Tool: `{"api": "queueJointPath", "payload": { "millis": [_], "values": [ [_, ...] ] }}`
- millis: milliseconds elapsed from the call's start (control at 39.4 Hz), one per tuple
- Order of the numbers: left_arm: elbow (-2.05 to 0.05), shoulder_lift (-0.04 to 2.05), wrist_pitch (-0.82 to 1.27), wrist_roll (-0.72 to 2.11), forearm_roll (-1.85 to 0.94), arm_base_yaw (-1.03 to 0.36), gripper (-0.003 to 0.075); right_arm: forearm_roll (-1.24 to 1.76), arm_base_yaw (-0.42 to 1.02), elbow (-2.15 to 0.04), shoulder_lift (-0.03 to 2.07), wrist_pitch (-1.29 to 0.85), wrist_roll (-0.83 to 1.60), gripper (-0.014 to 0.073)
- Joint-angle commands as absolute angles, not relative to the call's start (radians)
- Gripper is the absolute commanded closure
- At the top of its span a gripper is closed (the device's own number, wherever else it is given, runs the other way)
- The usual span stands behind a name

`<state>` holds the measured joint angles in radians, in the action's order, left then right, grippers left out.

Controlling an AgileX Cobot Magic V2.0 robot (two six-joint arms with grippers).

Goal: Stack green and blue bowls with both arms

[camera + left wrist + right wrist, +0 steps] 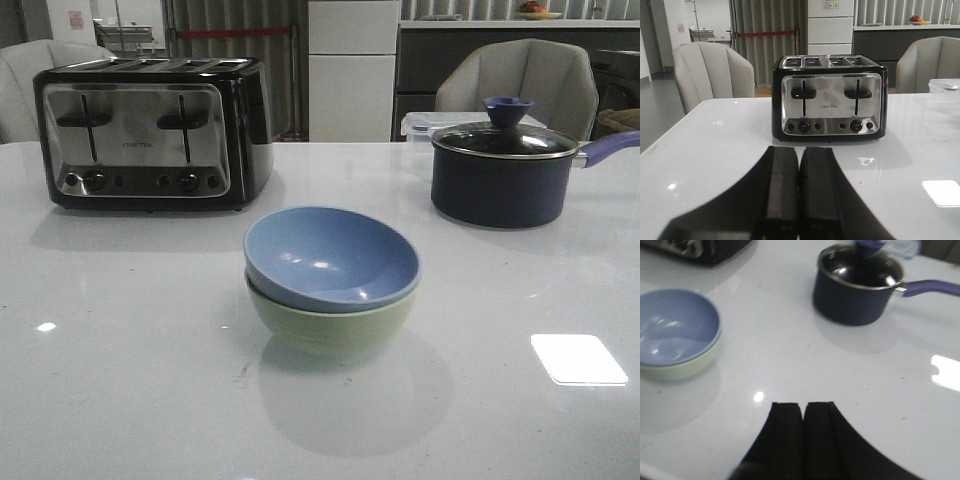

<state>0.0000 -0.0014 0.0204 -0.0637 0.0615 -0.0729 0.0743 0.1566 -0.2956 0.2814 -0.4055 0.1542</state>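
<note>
The blue bowl [330, 256] sits nested, slightly tilted, inside the green bowl [330, 325] on the white table [120, 380], well apart from both grippers. The left gripper [798, 165] faces the toaster [829, 97], jaws pressed together, empty. The right gripper [804, 412] is likewise closed on nothing, the lidded saucepan [857, 290] beyond it and the empty blue bowl off to one side.

Two bowls: blue bowl [330, 256], green bowl [330, 328]. One toaster [150, 132]. One saucepan [505, 172].
</note>
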Motion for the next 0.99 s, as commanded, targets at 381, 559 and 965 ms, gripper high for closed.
{"api": "queueJointPath", "payload": {
  "millis": [381, 559, 965],
  "values": [
    [0.010, -0.022, -0.069, -0.074, 0.060, -0.079, 0.0622, 0.108, 0.010, 0.023, -0.030, -0.058, 0.152, 0.0537],
    [0.010, -0.022, -0.069, -0.074, 0.060, -0.079, 0.0622, 0.107, 0.010, 0.023, -0.030, -0.056, 0.152, 0.0537],
    [0.010, -0.022, -0.069, -0.074, 0.060, -0.079, 0.0622, -0.029, 0.000, 0.023, -0.030, 0.085, -0.048, 0.0537]
  ]
}}
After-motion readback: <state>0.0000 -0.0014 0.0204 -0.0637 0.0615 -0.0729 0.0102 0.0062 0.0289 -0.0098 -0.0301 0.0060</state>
